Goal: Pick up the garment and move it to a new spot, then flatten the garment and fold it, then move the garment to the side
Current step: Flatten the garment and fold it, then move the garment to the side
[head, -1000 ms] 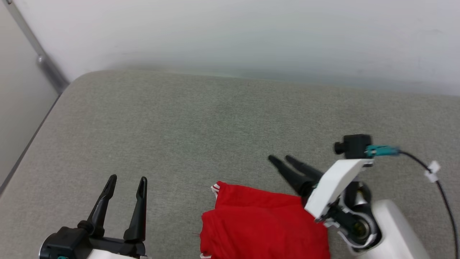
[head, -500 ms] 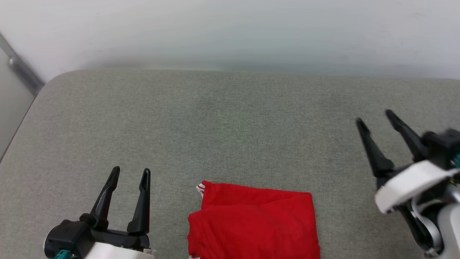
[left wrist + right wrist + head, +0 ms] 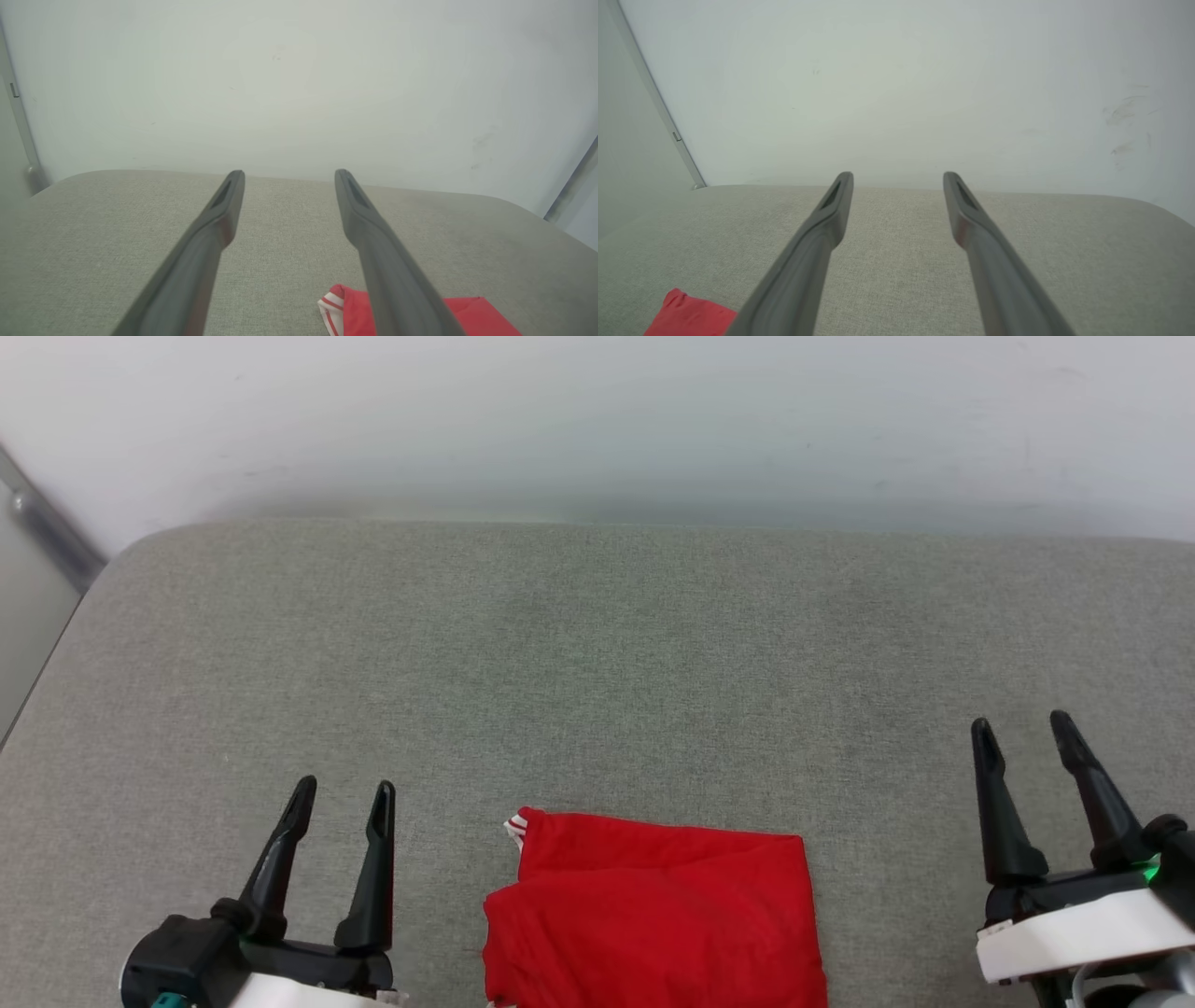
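The garment point(image 3: 653, 919) is a red shirt folded into a compact rectangle at the near middle of the grey cushioned surface point(image 3: 597, 663), a bit of red-and-white striped trim at its far left corner. My left gripper point(image 3: 343, 791) stands open to the garment's left, apart from it, nothing between its fingers. My right gripper point(image 3: 1021, 726) stands open well to the garment's right, also empty. In the left wrist view the garment point(image 3: 472, 317) lies low beside the right finger of the left gripper point(image 3: 288, 173). The right wrist view shows the right gripper point(image 3: 898, 176) and a red corner of the garment point(image 3: 686, 317) at lower left.
A pale wall point(image 3: 597, 420) rises right behind the cushioned surface. A grey metal strip point(image 3: 47, 532) runs along the wall at far left, past the surface's rounded left corner. Bare grey fabric stretches across the middle and the back.
My right gripper has left the garment's far right corner, swung out right and come to rest low at the right. The camera view has also shifted. The garment lies still.
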